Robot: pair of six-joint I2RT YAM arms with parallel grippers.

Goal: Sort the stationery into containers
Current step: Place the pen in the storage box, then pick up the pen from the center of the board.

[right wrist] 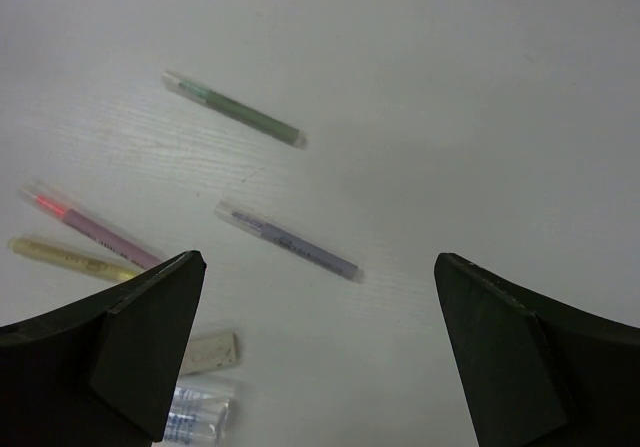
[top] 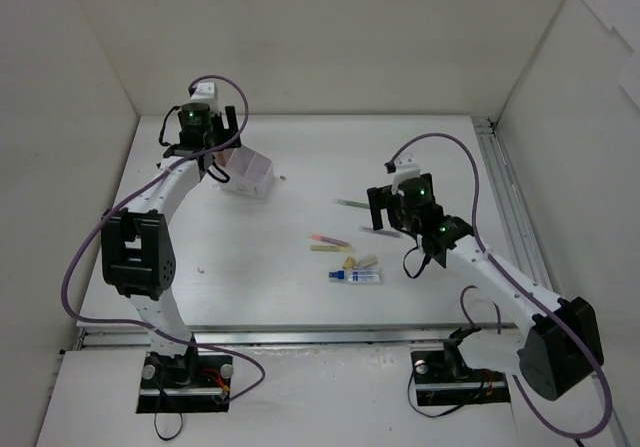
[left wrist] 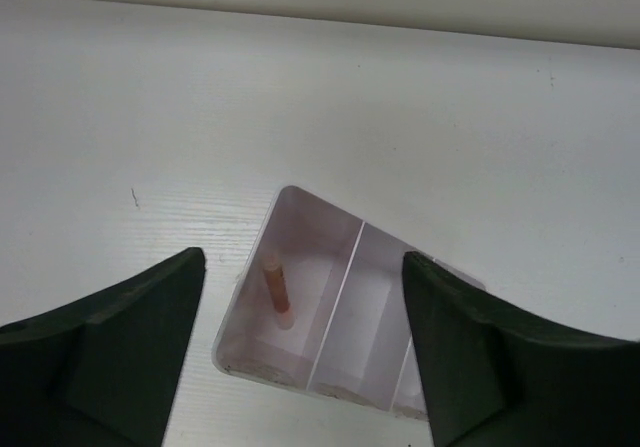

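My left gripper [top: 222,145] [left wrist: 305,257] hangs open over the white compartment box [top: 248,173] [left wrist: 300,222], nothing between its fingers. A red-orange pen [left wrist: 276,287] lies in the box's left compartment. My right gripper [top: 388,215] [right wrist: 320,258] stands wide open above the table, holding nothing. Just ahead of it lies a dark purple pen [right wrist: 288,240] [top: 382,232]. Farther out is a green pen [right wrist: 235,109] [top: 352,204]. To its left lie a pink pen [right wrist: 95,225] [top: 330,239], a yellow pen [right wrist: 70,259], a tan eraser [right wrist: 210,350] [top: 366,261] and a blue-and-white tube [right wrist: 195,412] [top: 357,277].
White walls enclose the table on the left, back and right. A metal rail [top: 505,202] runs along the right edge. The box sits at the back left, the loose stationery in the middle between the two arms.
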